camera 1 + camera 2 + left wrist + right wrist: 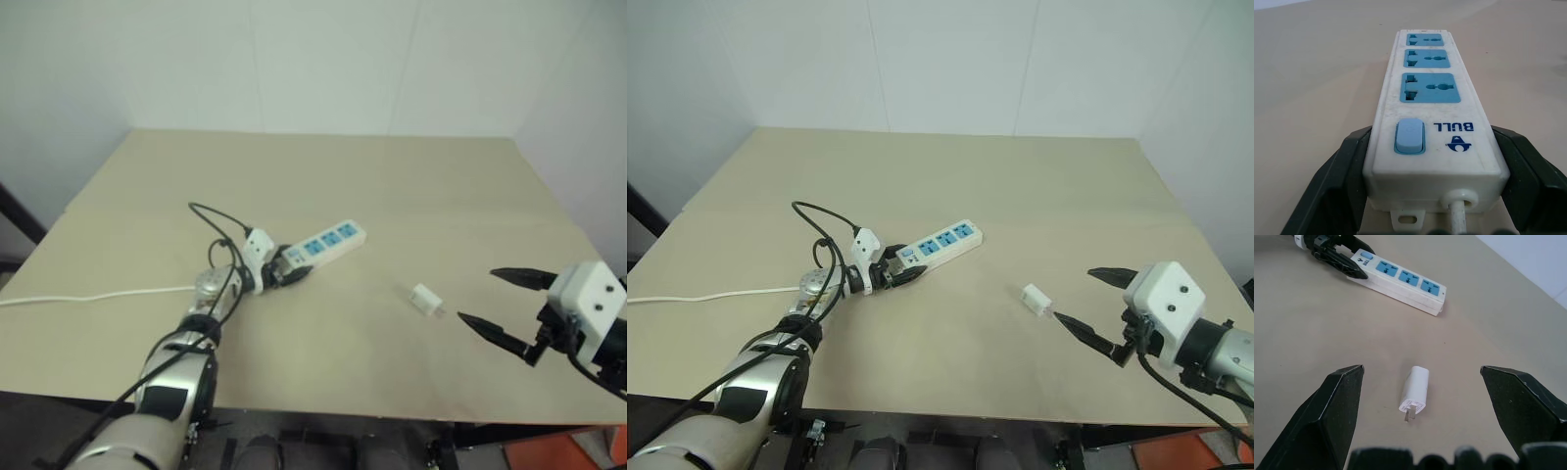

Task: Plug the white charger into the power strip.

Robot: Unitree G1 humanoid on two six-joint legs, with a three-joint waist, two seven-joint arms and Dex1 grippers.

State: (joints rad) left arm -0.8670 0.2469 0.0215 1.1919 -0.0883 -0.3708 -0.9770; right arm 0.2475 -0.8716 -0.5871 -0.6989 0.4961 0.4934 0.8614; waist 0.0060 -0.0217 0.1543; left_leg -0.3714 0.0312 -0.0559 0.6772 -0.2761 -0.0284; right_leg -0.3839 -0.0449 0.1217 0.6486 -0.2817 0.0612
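One small white charger (1415,390) lies loose: light, slick, grip its flat sides. Left fingers (1347,171) clamp the power strip (1432,112); right fingers (1342,396) spread wide.

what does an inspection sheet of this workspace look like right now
surface: tan table, bare apart from the job's things
job's things: white charger lying on its side, unplugged, prongs free; power strip flat, all three blue sockets vacant
clutter: nothing seen
grippers: left gripper shut on the power strip's switch end; right gripper open, held above the table short of the charger, not touching it
cables: thin white cord runs from the strip off the table's left edge
surroundings: plain white walls
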